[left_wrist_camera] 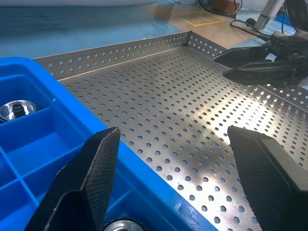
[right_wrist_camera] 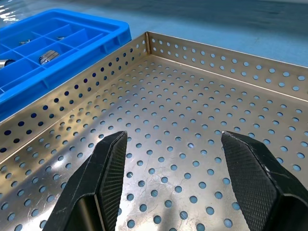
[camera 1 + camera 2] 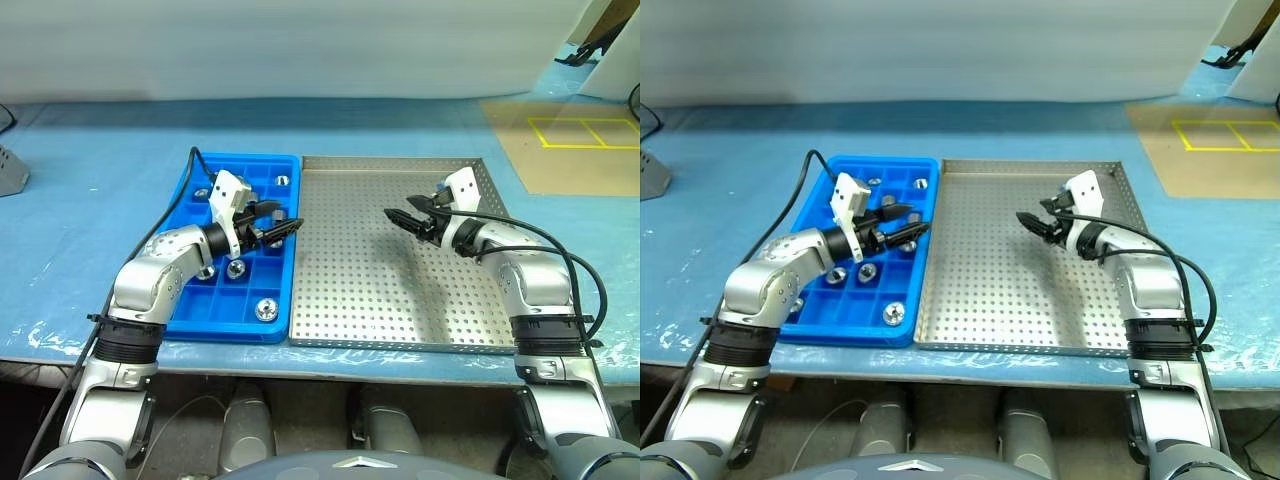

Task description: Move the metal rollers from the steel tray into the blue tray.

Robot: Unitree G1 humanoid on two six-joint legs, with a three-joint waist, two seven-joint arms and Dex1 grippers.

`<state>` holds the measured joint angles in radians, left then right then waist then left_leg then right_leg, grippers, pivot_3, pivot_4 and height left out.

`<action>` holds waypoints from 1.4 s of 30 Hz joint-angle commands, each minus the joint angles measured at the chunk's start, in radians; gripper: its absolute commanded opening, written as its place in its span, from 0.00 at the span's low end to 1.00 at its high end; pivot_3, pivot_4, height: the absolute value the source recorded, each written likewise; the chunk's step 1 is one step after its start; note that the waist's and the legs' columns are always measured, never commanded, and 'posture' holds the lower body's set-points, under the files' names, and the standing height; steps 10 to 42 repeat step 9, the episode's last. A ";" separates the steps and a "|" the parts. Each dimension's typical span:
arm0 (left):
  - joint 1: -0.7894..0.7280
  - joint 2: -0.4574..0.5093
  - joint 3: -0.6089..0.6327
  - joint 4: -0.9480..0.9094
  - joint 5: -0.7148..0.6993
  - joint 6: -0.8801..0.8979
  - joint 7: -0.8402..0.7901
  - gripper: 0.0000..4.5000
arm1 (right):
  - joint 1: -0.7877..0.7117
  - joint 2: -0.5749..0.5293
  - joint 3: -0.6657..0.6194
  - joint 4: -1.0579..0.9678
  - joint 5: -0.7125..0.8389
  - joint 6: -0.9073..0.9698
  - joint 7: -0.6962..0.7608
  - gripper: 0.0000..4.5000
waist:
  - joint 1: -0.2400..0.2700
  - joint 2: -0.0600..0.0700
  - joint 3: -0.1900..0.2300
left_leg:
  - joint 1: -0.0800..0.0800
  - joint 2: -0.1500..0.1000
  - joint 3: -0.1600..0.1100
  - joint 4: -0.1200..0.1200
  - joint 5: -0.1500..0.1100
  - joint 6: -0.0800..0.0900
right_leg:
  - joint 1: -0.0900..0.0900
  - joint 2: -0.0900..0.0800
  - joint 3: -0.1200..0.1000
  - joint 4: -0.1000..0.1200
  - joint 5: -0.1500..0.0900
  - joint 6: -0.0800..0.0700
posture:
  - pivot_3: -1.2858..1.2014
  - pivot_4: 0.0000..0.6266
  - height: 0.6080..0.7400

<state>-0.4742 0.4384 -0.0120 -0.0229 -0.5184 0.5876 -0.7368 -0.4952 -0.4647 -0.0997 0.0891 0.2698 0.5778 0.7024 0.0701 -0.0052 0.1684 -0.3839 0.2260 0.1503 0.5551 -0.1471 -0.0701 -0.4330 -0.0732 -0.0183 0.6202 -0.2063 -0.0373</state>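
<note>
We see rollers (image 3: pixel 266 309) in blue tray (image 3: pixel 190 318); steel tray (image 3: pixel 400 310) bare; both grippers (image 3: pixel 287 231) (image 3: pixel 398 217), fingers apart, hold nothing.

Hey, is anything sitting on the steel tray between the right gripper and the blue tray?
Nothing visible. The steel tray shows bare perforated floor between the right gripper and the blue tray. The metal rollers that show already lie in the blue tray's compartments. The left gripper hovers over the seam between the trays, jaws open and holding nothing.
</note>
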 commanded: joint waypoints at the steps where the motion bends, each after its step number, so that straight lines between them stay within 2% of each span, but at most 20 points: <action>1: 0.005 0.001 0.017 -0.040 0.002 -0.015 -0.002 0.84 | -0.009 -0.007 -0.003 -0.023 0.017 -0.009 0.000 0.71 | 0.000 0.000 0.000 | 0.000 0.000 0.000 0.000 0.000 0.000 | 0.000 0.000 0.000 0.000 0.000 0.000 | 0.51 0.24 1.00; 42: 0.014 -0.001 0.022 -0.056 -0.001 -0.009 0.006 0.84 | -0.019 -0.013 0.006 -0.006 0.012 -0.015 0.002 0.71 | 0.000 0.000 0.000 | 0.000 0.000 0.000 0.000 0.000 0.000 | 0.000 0.000 0.000 0.000 0.000 0.000 | 0.51 0.24 1.00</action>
